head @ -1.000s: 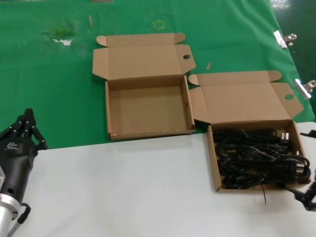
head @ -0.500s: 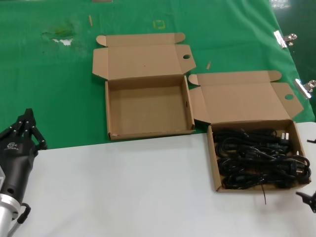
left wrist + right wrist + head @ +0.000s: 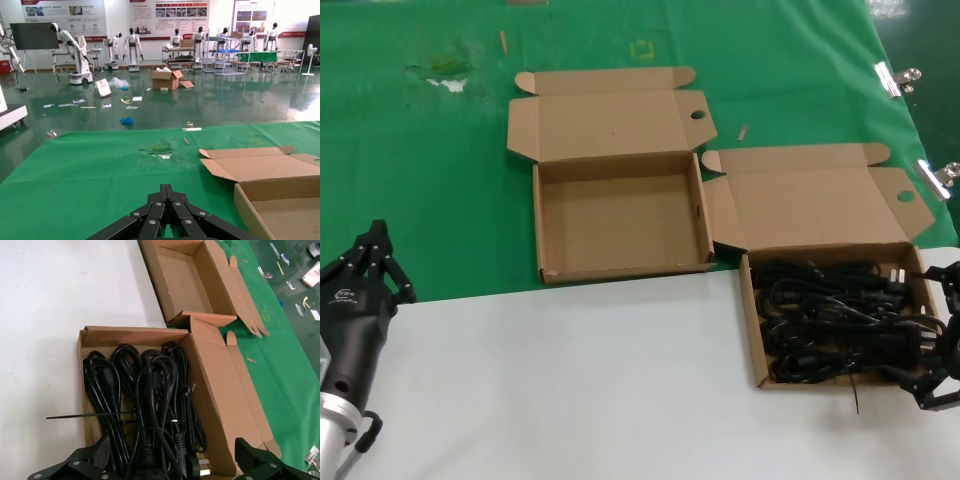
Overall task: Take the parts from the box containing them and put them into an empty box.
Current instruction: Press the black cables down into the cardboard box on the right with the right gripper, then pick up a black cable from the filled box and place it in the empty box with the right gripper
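Head view, from the left: the left gripper (image 3: 372, 262) is parked at the white tabletop's (image 3: 570, 380) near left edge, its black fingers drawn together to a point. Next comes the empty cardboard box (image 3: 620, 215), a shallow brown tray on the green cloth (image 3: 420, 180) with its lid flap folded back flat. Just beside it stands the full cardboard box (image 3: 835, 300), packed with black power cords (image 3: 845, 320), glossy loops in loose bundles with moulded plugs. The right gripper (image 3: 942, 335) hangs at that box's right rim, jaws spread wide, holding nothing.
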Available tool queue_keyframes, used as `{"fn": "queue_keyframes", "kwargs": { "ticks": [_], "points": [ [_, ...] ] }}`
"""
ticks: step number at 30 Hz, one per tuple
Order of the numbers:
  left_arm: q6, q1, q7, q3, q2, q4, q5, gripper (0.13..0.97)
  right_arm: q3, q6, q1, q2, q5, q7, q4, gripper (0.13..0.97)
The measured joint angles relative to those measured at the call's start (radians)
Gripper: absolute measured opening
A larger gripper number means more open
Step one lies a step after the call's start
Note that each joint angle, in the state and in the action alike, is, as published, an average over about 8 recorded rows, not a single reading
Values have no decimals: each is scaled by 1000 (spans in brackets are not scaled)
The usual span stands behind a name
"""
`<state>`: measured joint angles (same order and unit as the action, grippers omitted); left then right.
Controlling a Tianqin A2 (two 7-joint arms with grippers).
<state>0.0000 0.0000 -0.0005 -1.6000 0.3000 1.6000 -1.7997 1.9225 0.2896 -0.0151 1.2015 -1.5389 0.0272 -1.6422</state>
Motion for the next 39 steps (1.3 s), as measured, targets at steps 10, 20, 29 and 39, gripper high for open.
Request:
{"fn": "queue_keyframes", "kwargs": {
  "ticks": [10,20,29,39],
  "points": [
    [0,0,0,0,0,0,0,140,-57,49,-16,-68,68,9,17,755],
    [0,0,0,0,0,0,0,140,-90,93,-17,-132,101,-11,36,612],
    [0,0,0,0,0,0,0,140,-107,129,-9,-180,123,-30,58,412],
    [0,0,0,0,0,0,0,140,-122,154,1,-217,134,-53,82,246]
  ]
}}
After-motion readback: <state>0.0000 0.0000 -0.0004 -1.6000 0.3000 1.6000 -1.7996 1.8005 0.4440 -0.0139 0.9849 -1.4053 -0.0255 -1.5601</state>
